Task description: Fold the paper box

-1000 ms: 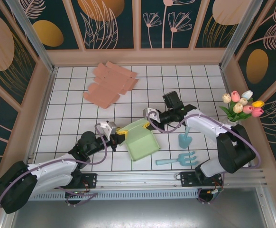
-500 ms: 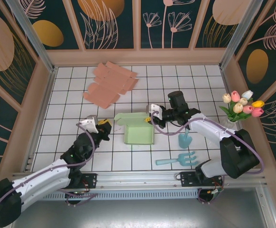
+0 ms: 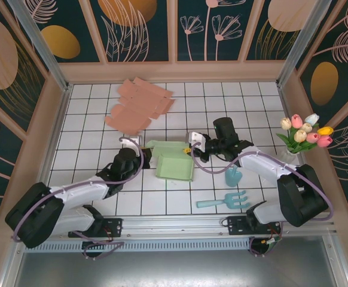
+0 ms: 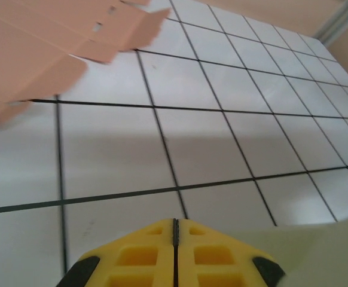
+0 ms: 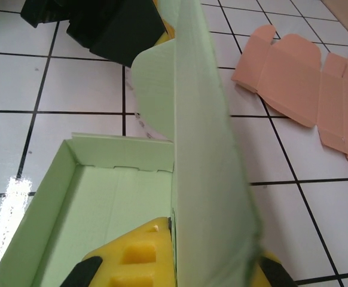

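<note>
The green paper box [image 3: 177,167] sat half-formed on the counter [image 3: 84,125]; right jaws were clenched on its upright wall, left jaws shut tight at its left flap, seemingly grasping nothing; a hard pull could crease that thin wall or drag the unpinned box sideways; pink flat blanks [image 3: 139,106] lay beyond the box, a blue trowel [image 3: 232,175] and rake [image 3: 223,201] to its right, none obstructing

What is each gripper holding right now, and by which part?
Right gripper pinches the green paper box by a raised panel at its edge. Left gripper is shut beside the box's left side; nothing shows between its fingers.
</note>
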You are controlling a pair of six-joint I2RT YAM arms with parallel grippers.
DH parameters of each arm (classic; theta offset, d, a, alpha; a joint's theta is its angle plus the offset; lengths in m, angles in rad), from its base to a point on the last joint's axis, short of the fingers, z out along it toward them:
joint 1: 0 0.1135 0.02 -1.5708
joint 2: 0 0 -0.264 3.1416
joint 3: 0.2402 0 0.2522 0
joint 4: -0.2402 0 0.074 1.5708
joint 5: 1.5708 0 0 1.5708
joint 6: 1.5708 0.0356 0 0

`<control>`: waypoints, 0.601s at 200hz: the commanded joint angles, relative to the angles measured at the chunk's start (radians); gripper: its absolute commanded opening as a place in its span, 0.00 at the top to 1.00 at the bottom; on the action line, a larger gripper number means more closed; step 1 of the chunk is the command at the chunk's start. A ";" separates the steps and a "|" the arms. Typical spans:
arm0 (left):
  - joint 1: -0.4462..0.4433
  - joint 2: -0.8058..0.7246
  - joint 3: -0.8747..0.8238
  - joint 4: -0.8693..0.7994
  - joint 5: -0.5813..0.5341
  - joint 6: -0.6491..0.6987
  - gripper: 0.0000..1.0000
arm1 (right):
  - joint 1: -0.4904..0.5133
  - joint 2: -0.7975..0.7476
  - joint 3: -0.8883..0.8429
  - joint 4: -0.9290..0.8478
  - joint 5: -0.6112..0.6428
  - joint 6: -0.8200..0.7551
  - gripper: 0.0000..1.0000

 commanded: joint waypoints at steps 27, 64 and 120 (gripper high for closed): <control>0.002 0.081 0.038 0.145 0.137 -0.035 0.92 | 0.080 -0.034 -0.049 0.074 0.156 -0.031 1.00; 0.000 0.112 0.005 0.156 0.125 -0.034 0.94 | 0.178 -0.039 -0.065 0.008 0.323 -0.114 0.97; -0.027 0.048 -0.053 0.098 0.040 -0.033 0.94 | 0.299 -0.135 -0.126 -0.060 0.544 -0.167 0.90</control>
